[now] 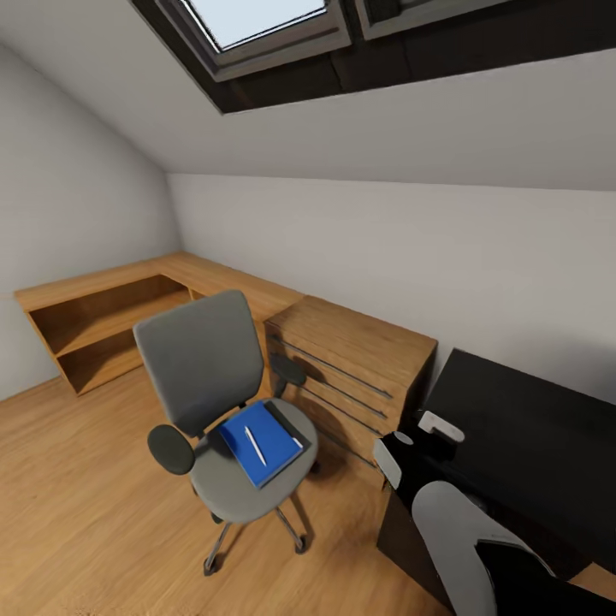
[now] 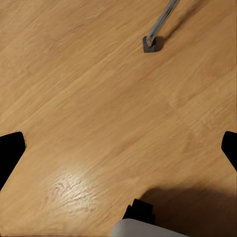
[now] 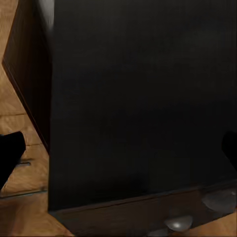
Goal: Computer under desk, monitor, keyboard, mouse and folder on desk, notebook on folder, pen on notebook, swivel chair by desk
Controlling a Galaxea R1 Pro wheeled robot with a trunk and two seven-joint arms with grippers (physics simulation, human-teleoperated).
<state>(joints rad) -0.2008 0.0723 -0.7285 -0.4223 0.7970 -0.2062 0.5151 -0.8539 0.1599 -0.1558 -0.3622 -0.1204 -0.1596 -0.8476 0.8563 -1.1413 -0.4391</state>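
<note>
Presently catalogued, head view: 1 swivel chair (image 1: pixel 224 402), grey, dark armrests, chrome base on casters, standing on the wood floor (image 1: pixel 77 505) just beside a light wood drawer chest (image 1: pixel 352 376). On its seat lies 1 folder (image 1: pixel 272 445), bright blue, flat, with 1 pen (image 1: pixel 255 445), thin and white, lying across it. A grey strip at the folder's far edge may be the notebook; cannot tell. To the right of the chest, 1 glossy black tabletop (image 1: pixel 530 436) of the desk, bare where it shows, close against the chest's side. Behind the chair, a low wood shelf unit (image 1: pixel 103 325) runs along the wall into the corner, under a sloped ceiling with a skylight (image 1: pixel 257 21).

Left wrist view: left pincer (image 2: pixel 123 150) wide open, 2 dark fingertips (image 2: pixel 10 153) at the picture's edges, nothing between them; beyond it the wood floor and 1 chrome chair leg ending in a dark caster (image 2: pixel 152 43).

Right wrist view: right pincer (image 3: pixel 123 150) likewise spread wide, holding nothing, hanging over the black tabletop, with round silver knobs (image 3: pixel 178 222) of the drawer unit at its front edge.
</note>
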